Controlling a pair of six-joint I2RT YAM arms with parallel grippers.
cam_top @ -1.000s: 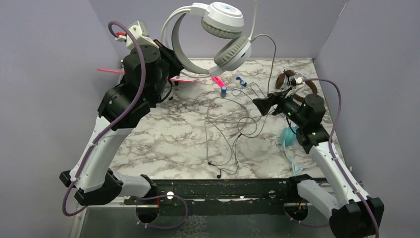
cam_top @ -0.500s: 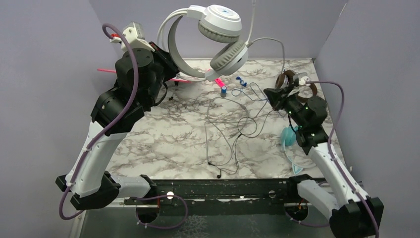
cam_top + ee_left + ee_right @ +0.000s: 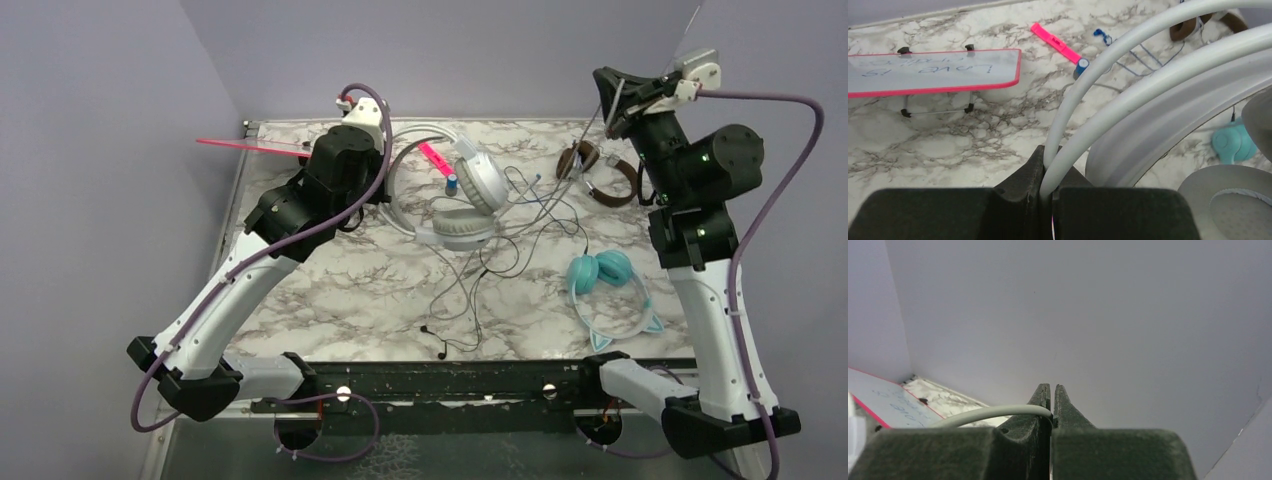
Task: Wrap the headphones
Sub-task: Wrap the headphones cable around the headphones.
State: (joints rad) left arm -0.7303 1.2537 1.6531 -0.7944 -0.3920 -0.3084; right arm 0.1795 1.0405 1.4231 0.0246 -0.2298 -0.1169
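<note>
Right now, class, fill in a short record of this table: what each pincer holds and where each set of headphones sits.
left pincer: shut on the band of the white headphones
right pincer: shut on the grey cord, raised high
white headphones: above the table, back centre
teal headphones: on the table, right side, untouched
brown headphones: far right, untouched

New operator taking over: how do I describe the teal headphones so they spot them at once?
On the marble table, look at its near right part, beside the right arm's white link. The teal headphones lie flat there. Only they have cat ears on the band; the white-grey set and the brown set are farther back.
</note>
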